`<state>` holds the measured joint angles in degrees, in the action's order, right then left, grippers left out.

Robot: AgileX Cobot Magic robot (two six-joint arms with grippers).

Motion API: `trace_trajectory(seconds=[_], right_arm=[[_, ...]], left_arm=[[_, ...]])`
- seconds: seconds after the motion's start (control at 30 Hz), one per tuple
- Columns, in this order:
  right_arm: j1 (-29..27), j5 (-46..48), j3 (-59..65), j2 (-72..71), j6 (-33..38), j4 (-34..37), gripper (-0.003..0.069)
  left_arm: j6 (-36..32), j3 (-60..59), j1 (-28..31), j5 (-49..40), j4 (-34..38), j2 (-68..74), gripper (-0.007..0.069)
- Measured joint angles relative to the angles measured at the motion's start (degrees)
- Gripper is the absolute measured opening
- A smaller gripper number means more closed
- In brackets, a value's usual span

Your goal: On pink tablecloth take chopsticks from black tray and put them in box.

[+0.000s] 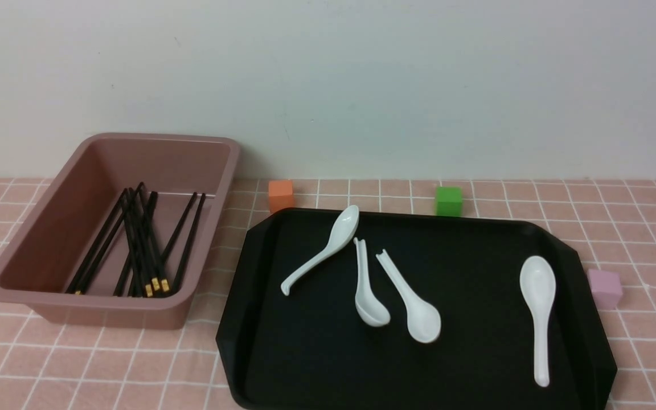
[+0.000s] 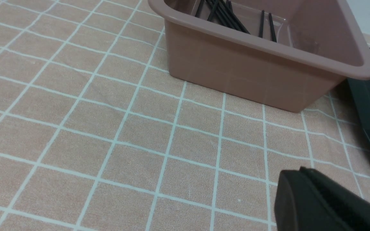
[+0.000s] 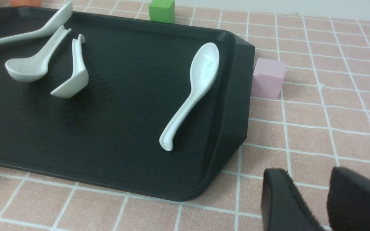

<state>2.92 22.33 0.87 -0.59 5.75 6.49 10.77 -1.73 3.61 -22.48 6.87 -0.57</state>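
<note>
Pink tablecloth (image 1: 618, 216): four spoons (image 1: 537, 290), three cubes (image 1: 449, 200).

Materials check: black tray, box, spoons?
Black tray: looks like moulded plastic, finely textured floor, dull sheen.
Box: likely smooth plastic, satin finish, rolled rim.
Spoons: glossy white, ceramic or melamine; cannot tell which.
</note>
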Motion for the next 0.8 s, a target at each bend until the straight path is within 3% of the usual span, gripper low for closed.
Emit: trace_trajectory(seconds=[0.8], right_arm=[[0.0,0.0,0.0,0.0,0.0,0.0,0.0240]], left_arm=[[0.0,0.0,0.0,0.0,0.0,0.0,0.0037]])
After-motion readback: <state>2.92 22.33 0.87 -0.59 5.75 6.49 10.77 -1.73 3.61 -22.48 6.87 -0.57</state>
